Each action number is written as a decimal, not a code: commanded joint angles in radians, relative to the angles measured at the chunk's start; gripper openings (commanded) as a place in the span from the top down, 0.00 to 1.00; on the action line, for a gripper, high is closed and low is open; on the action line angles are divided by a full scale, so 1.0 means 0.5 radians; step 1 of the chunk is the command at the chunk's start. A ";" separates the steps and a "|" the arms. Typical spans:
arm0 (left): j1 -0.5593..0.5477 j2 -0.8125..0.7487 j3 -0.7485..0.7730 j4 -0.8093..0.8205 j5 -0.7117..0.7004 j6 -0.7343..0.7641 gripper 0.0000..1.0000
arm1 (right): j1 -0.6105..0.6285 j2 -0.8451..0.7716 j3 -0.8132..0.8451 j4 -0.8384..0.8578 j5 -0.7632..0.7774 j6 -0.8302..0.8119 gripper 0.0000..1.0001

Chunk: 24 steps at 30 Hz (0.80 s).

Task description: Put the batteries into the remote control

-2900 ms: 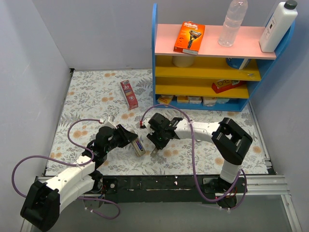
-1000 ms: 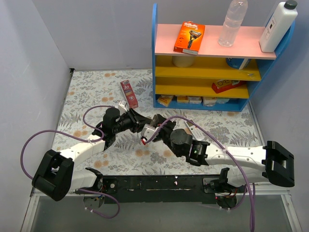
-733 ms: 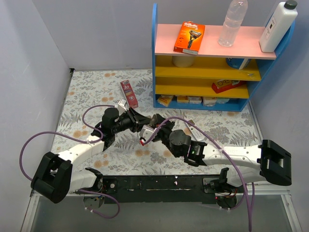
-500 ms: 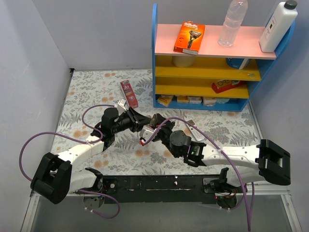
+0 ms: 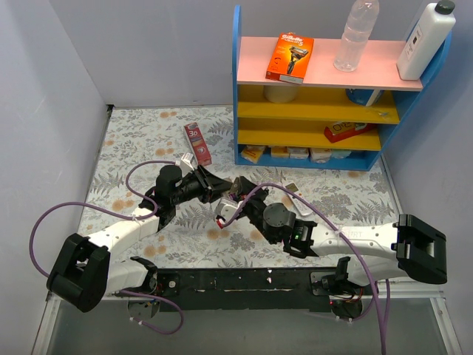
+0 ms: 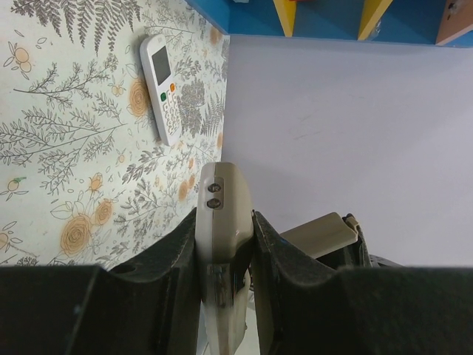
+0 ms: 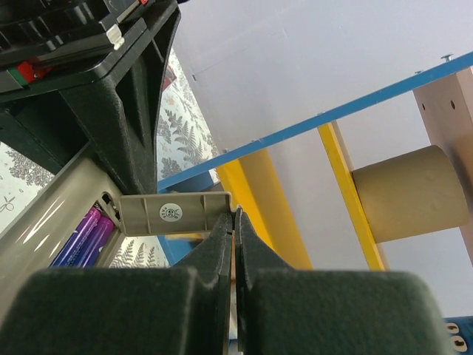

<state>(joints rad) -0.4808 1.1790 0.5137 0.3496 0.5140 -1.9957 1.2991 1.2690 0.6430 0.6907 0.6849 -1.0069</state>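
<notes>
Batteries (image 7: 87, 238) seated in remote control (image 6: 224, 194), clamped by left tool (image 6: 224, 225); right tool (image 7: 234, 222) pinches battery cover (image 7: 174, 213); only closing appears left.

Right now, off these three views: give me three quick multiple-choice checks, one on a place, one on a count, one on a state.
1. The orange razor box sits: A on the floral mat; B on the pink top shelf; C on a yellow shelf.
2. Count of purple batteries showing in the remote with its bay open: A none; B two; C four.
3. The right gripper has its jaws: A wide open; B shut on a bottle; C shut on the battery cover.

Key: B, the top view shows the box on the pink board; B, two purple cylinders lie side by side; C, the jaws meet on the grey cover's edge.
</notes>
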 commanded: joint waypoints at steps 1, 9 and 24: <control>0.004 -0.078 0.056 0.074 0.064 -0.607 1.00 | 0.031 -0.044 -0.053 0.125 -0.072 -0.026 0.99; 0.004 -0.072 0.068 0.083 0.110 -0.638 1.00 | 0.046 -0.007 -0.074 0.199 -0.088 -0.100 0.99; 0.004 -0.081 0.071 0.077 0.122 -0.647 1.00 | 0.098 0.061 -0.114 0.281 -0.091 -0.241 0.99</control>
<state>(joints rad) -0.4805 1.1790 0.5137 0.3458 0.5488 -1.9934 1.3277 1.2869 0.6071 0.7902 0.6476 -1.1049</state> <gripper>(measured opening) 0.258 0.023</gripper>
